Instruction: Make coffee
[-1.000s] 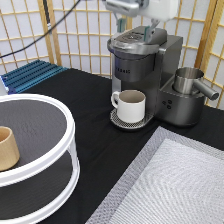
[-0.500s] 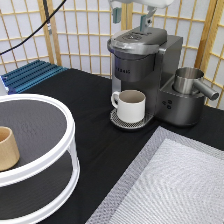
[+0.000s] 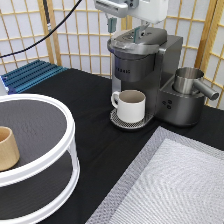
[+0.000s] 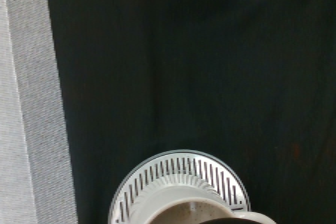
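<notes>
My gripper (image 3: 123, 29) hangs at the exterior view's top, just above the closed lid of the grey coffee machine (image 3: 142, 75). Its fingers (image 3: 111, 23) stand apart, open and empty. A white handled mug (image 3: 130, 105) stands on the machine's round drip tray (image 3: 118, 121) under the spout. The wrist view shows the slotted drip tray (image 4: 176, 172) and the mug's rim (image 4: 196, 210) from above. The small white coffee pod is hidden or out of view.
A steel milk jug (image 3: 189, 81) sits on the machine's right side. A white two-tier round stand (image 3: 60, 125) holds a tan wooden cup (image 3: 7, 148) at the exterior view's left. A grey mat (image 3: 175, 185) lies at the bottom right. A blue rack (image 3: 30, 75) lies behind.
The gripper has shifted a little and come lower over the machine's lid. The mug, the jug and the stand have not moved.
</notes>
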### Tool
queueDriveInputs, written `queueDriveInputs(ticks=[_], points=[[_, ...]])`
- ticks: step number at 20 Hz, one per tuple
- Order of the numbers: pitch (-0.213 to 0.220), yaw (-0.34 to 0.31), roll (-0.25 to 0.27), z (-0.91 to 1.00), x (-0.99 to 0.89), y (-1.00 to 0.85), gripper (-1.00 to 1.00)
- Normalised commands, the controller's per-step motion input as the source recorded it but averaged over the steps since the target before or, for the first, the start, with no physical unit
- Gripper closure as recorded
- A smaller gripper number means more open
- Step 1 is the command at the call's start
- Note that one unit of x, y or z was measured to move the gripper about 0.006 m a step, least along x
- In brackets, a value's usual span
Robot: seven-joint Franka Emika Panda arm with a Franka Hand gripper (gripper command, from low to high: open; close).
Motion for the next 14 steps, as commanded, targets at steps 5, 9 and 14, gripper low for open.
queueDriveInputs(ticks=[5,9,14], points=[[-0.036,0.000,-0.068,-0.39,-0.19,-0.19,-1.00],[-0.050,0.000,-0.087,-0.24,-0.15,-0.09,-1.00],[-0.049,0.000,-0.109,0.01,-0.13,0.00,-1.00]])
